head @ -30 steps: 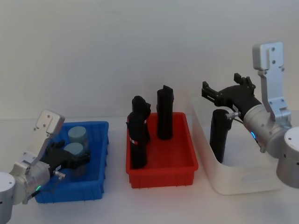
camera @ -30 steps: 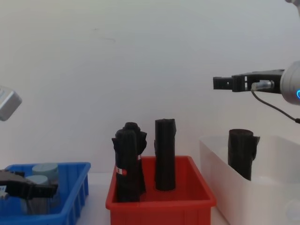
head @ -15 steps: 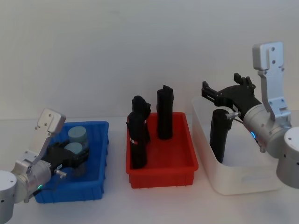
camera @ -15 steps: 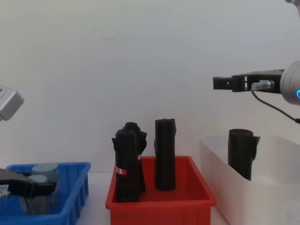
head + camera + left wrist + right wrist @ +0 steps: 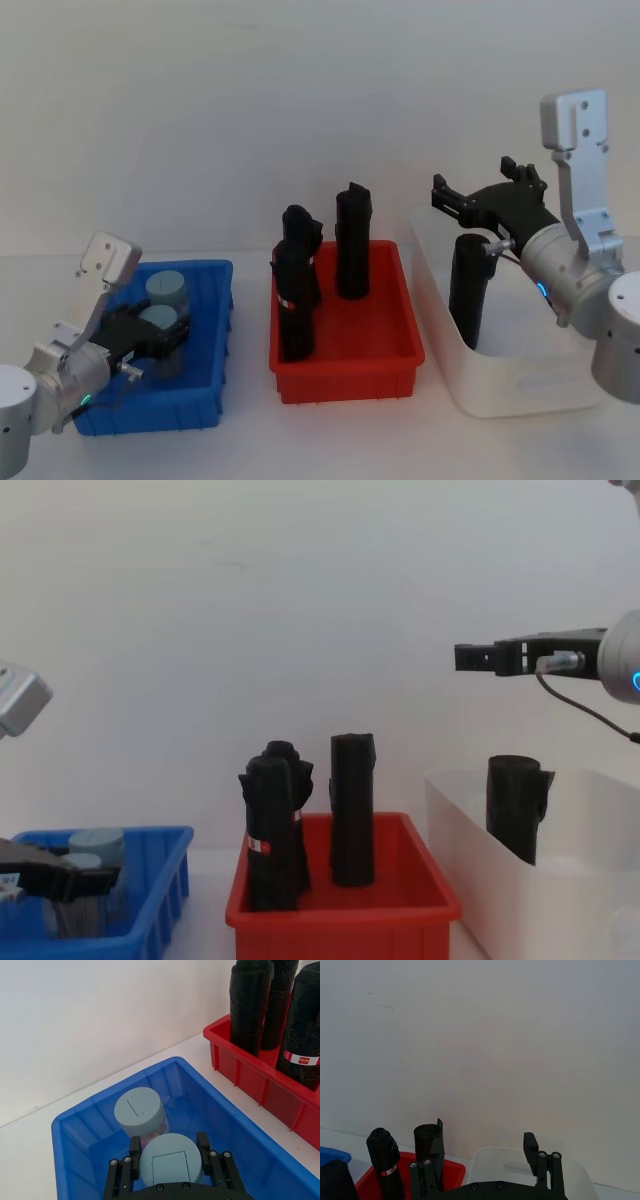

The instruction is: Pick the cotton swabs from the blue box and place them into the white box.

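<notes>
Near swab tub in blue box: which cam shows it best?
Left wrist view: whole lid of the near tub, left gripper clamped on both sides. Head view: lid and some side, farther off. Chest view: side-on in the blue box, mostly behind the gripper.

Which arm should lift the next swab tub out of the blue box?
Left. The left gripper grips the nearer swab tub inside the blue box; the right gripper hangs open over the white box.

Robot test bench, lab-like setting. Evidence: bare white wall (image 5: pixel 300 100), plain white tabletop (image 5: pixel 340 440), three plastic bins in tidy row: blue box (image 5: pixel 205 410), red tray (image 5: pixel 345 375), white box (image 5: pixel 520 385). Staged stock inside: cotton swabs (image 5: pixel 165 290), black rolls (image 5: pixel 352 240).
</notes>
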Available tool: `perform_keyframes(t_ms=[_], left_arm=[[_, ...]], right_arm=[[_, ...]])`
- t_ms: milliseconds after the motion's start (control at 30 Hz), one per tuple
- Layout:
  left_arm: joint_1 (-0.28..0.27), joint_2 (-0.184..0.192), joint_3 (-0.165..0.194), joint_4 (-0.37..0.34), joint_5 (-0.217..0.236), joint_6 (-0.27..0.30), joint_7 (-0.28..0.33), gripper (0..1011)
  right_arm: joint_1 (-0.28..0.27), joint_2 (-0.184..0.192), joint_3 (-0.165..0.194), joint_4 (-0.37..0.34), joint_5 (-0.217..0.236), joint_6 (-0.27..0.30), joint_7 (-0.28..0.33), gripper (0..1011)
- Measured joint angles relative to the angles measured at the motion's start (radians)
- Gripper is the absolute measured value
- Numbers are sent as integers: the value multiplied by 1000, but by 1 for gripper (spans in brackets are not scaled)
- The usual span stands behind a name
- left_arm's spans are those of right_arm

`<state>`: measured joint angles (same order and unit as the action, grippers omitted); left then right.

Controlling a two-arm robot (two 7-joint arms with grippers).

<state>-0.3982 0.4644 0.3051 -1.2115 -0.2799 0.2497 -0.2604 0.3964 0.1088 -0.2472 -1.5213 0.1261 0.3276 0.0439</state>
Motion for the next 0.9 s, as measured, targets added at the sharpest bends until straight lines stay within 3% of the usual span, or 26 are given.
perform_keyframes(t_ms=[367,900], left_arm=[[-5,-2,0,-1,10,-3,-2,683],[-70,-20,0,-32,112,-35,-3,683]], right_arm=[[0,0,0,0,0,0,0,1002],[0,0,0,0,0,0,0,1002]])
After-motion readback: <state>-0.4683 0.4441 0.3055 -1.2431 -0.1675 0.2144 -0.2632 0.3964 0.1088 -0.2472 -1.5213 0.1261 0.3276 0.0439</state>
